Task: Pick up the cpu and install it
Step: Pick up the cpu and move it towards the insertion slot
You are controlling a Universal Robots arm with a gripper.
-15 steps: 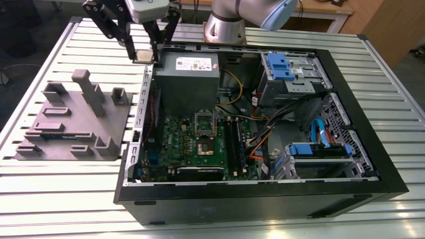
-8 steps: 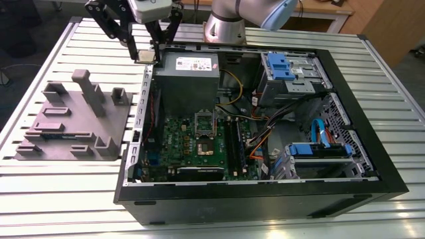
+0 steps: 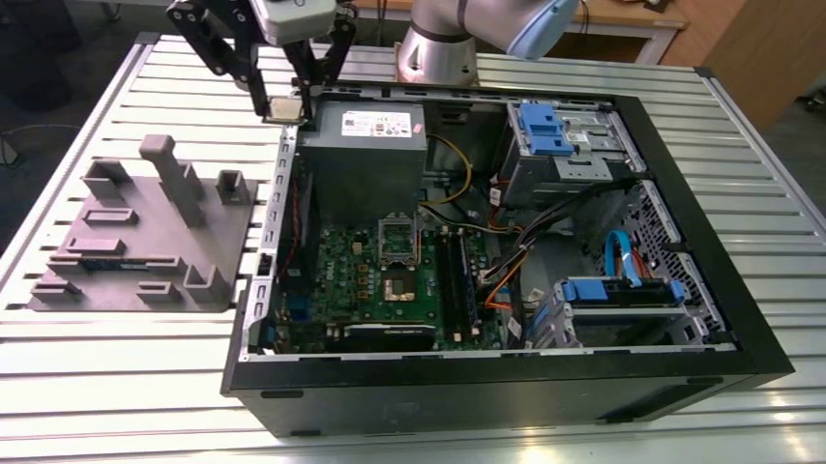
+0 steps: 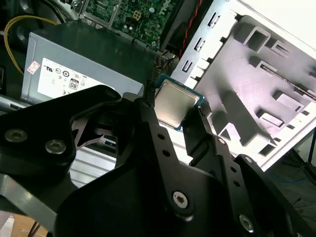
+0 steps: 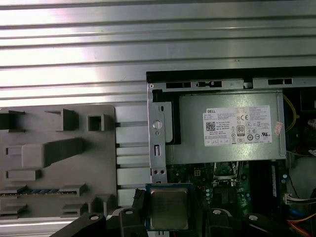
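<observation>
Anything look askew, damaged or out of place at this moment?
Nothing stands out. The cpu sits square in the pincer, its metal top unmarked, held over the corner of the case beside the power supply.

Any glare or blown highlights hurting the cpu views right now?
Exterior view: table slats wash out to white, computer case interior is dark. First wrist view: bright glare bands across the table; the cpu is evenly lit. Second wrist view: table beyond the grey fixture is blown out; the cpu, held in the gripper, shows only a soft sheen.
</observation>
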